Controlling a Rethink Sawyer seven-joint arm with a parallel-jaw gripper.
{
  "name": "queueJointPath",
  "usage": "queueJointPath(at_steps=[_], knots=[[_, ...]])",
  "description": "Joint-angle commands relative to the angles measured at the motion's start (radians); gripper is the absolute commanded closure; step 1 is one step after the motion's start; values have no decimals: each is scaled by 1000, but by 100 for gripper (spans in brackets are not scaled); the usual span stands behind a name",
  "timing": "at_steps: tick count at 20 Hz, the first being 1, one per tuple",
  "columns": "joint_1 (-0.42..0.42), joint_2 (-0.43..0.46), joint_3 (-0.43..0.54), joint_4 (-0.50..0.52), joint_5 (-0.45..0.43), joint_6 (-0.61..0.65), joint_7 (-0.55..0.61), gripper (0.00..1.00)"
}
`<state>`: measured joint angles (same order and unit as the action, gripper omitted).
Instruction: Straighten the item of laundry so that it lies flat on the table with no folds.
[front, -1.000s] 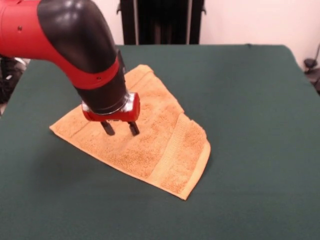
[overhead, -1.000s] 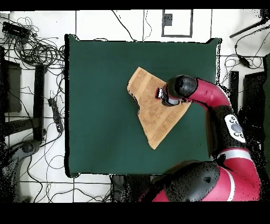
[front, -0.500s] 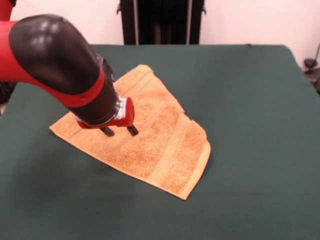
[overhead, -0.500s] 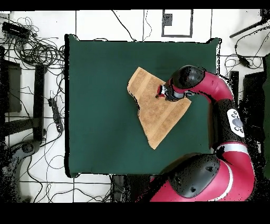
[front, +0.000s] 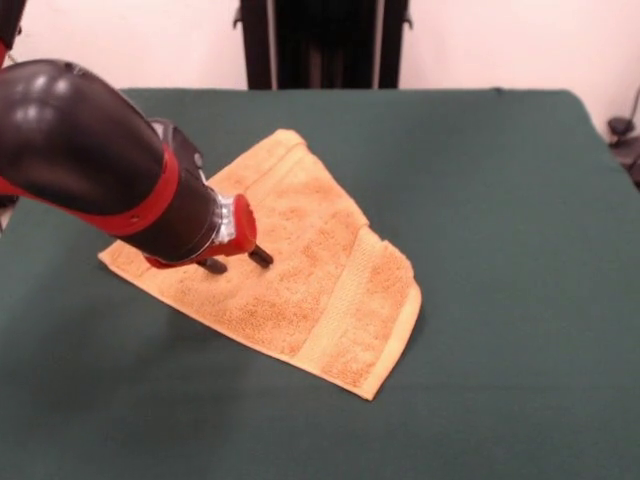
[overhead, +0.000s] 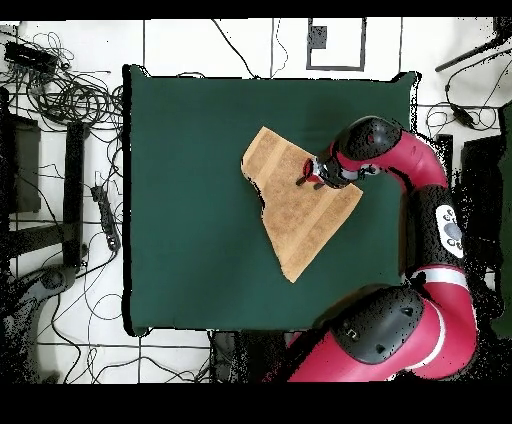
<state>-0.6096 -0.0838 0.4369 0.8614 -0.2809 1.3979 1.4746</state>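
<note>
Orange towel (front: 300, 270) lies folded mid-frame on the green table (front: 520, 200). Slanting in from the left, the gripper (front: 236, 261) hovers parted, empty, above it; better to pinch only the top layer.

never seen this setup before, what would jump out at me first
The big red and black robot arm slanting in from the left edge, its end effector open just above a golden-orange terry-cloth towel. The towel lies folded, roughly triangular, near the middle of the dark green felt-covered table.
</note>
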Motion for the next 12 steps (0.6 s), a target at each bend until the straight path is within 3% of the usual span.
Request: queueJointPath(at_steps=[1, 12], knots=[[-2, 233, 124, -170, -204, -351, -559, 0], [-11, 275, 158, -232, -235, -353, -662, 0]])
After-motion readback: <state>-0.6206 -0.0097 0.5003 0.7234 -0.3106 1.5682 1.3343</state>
